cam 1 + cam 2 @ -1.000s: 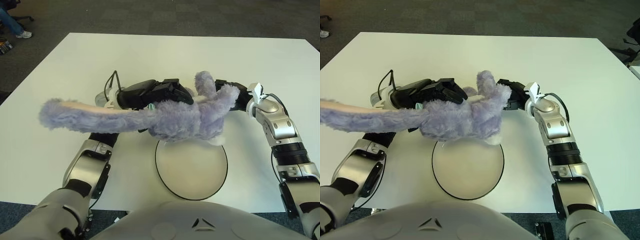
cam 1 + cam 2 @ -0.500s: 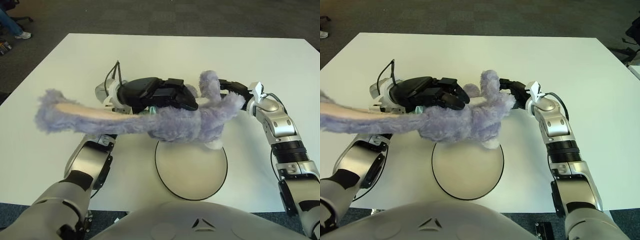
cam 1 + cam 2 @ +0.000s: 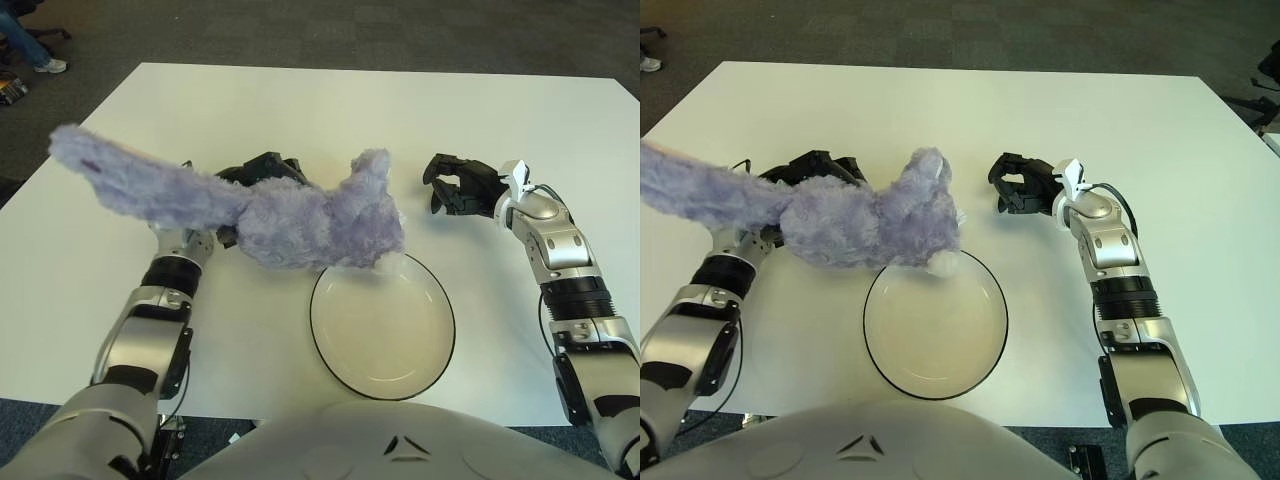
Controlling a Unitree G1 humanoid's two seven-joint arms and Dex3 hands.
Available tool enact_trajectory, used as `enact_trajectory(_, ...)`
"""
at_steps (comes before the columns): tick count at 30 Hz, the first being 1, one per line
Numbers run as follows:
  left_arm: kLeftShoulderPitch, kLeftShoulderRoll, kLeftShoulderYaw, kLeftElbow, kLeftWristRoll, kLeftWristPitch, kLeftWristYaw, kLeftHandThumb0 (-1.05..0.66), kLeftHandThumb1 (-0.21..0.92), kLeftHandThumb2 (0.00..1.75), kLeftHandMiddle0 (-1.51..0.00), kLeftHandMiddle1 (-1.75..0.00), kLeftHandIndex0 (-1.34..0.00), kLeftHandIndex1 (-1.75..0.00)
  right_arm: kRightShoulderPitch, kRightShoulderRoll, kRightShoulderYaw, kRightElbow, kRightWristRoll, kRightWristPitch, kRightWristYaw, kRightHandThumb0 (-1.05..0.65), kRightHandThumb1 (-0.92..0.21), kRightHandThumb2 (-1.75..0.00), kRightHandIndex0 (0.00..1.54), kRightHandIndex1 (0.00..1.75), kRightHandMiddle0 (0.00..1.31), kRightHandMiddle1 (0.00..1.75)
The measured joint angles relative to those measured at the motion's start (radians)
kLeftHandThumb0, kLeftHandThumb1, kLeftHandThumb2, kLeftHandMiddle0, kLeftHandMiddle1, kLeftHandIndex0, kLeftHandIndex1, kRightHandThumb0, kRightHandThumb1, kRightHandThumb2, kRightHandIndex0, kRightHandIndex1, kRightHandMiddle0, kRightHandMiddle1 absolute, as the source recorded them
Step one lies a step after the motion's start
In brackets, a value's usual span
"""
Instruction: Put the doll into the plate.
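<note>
You have one white table (image 3: 330, 110), and it fills most of both views, with its near edge partly hidden behind the robot's own chest.

Next in size is the single purple plush doll (image 3: 290, 215), held up off the table by your left hand (image 3: 262, 170). The doll covers nearly all of that hand; you can see only dark parts of it poking out above the fur at its far side and a bit below the fur at its near side, so the fingers appear to be clamped on the doll, though the grip itself is hidden. From the hand, one long furry limb stretches away to the left and upward, and in the right eye view its tip is cut off by the frame edge. The bulk of the body hangs to the right of the hand, and its lower right edge overlaps the far left rim of the plate, hiding that part of the rim. You cannot tell whether the doll touches the plate there.

There is one round plate (image 3: 440, 345), white with a thin dark rim, lying nearer the robot than either hand.

Your right hand (image 3: 458, 186) shows well to the right of the doll, above the table beyond the plate's far right rim. Its dark fingers are curled inward and grasp nothing.
</note>
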Motion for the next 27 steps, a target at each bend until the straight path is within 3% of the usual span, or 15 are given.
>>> enact_trajectory(5, 0.003, 0.069, -0.005, -0.104, 0.041, 0.191, 0.073, -0.03, 0.29, 1.29, -0.62, -1.55, -0.52, -1.74, 0.0, 0.003, 0.0, 0.029, 0.005, -0.036, 0.019, -0.01, -0.47, -1.14, 0.39, 1.75, 0.38, 1.73)
enact_trajectory(22, 0.039, 0.276, -0.028, -0.527, 0.225, 0.876, 0.355, -0.01, 0.28, 1.3, -0.63, -1.55, -0.53, -1.75, -0.028, 0.011, -0.027, 0.212, 0.051, -0.147, 0.105, -0.01, -0.47, -1.15, 0.4, 1.75, 0.38, 1.73)
enact_trajectory(24, 0.044, 0.285, -0.033, -0.557, 0.247, 0.929, 0.37, -0.01, 0.31, 1.26, -0.6, -1.56, -0.52, -1.72, -0.037, 0.011, -0.032, 0.223, 0.054, -0.15, 0.11, -0.01, -0.47, -1.14, 0.39, 1.75, 0.38, 1.73)
enact_trajectory(27, -0.032, 0.273, -0.108, -0.469, 0.342, 0.925, 0.352, -0.01, 0.38, 1.16, -0.56, -1.58, -0.51, -1.65, -0.038, -0.001, -0.034, 0.198, 0.046, -0.149, 0.099, -0.01, -0.48, -1.12, 0.38, 1.75, 0.37, 1.73)
